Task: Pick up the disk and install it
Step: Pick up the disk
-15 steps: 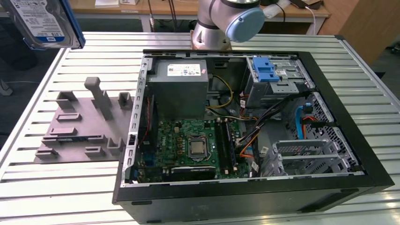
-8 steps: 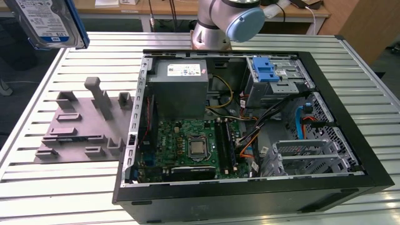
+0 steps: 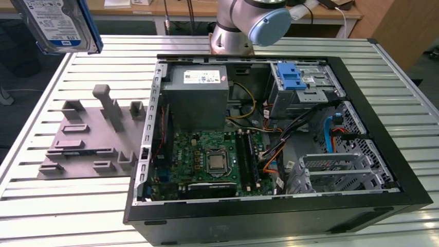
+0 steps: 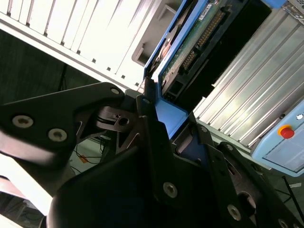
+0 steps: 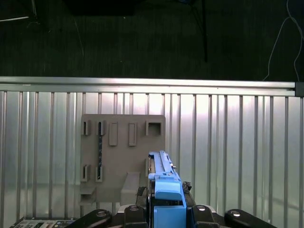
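Note:
The disk (image 3: 58,25), silver with a white-and-blue label and blue side rails, hangs high over the far corner of the table at the exterior view's left. In the second wrist view my gripper (image 4: 172,116) is shut on the disk (image 4: 190,47), and its black fingers (image 4: 148,111) clamp the blue rail end. The first wrist view shows the disk (image 5: 163,183) edge-on between the gripper (image 5: 164,209) jaws, above the grey fixture plate (image 5: 123,156). The metal drive cage with a blue latch (image 3: 298,82) sits at the far right inside the open computer case (image 3: 384,154).
A grey fixture plate (image 3: 89,134) with upright holders lies on the slatted metal table (image 3: 61,206), at the case's left in the exterior view. Inside the case are a grey power-supply box (image 3: 195,95), a green motherboard (image 3: 213,159) and cables. The arm's base (image 3: 237,31) stands behind the case.

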